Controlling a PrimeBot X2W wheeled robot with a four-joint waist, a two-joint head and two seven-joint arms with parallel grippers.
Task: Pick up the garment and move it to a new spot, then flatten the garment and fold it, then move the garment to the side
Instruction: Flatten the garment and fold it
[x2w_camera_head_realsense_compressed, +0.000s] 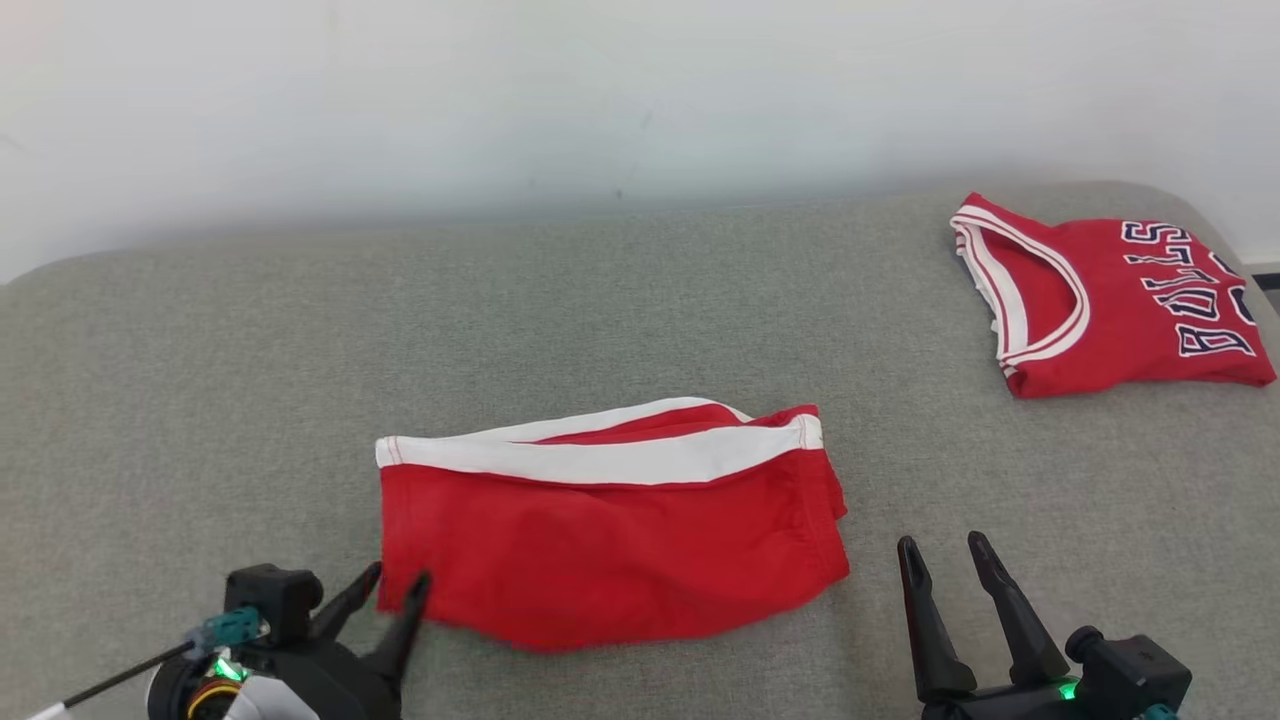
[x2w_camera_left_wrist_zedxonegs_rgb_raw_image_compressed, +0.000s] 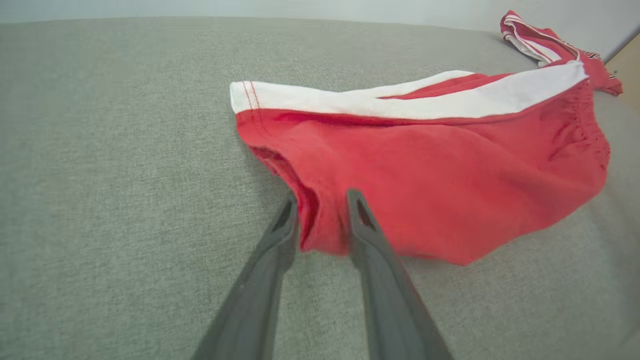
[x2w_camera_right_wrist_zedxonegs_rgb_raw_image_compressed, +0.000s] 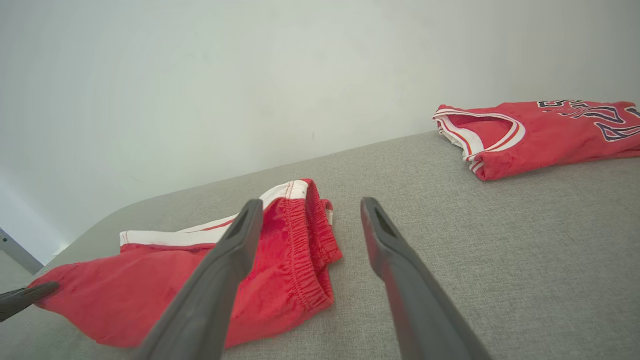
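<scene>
- Grey cloth-covered surface (x2w_camera_head_realsense_compressed: 640, 300) runs up to a white wall (x2w_camera_head_realsense_compressed: 600, 90).
- We see the red shorts (x2w_camera_head_realsense_compressed: 610, 545) lying mid-surface, white band along the far edge, elastic waist at the right end.
- Left gripper (x2w_camera_head_realsense_compressed: 397, 585) sits at the shorts' near-left corner. Its fingers are partly apart, with the cloth corner between the tips.
- Right gripper (x2w_camera_head_realsense_compressed: 945, 550) is near the shorts' right edge, fingers spread wide, clear of the cloth.
- We also see a folded red jersey (x2w_camera_head_realsense_compressed: 1110, 300) far right, well apart from the shorts.
</scene>
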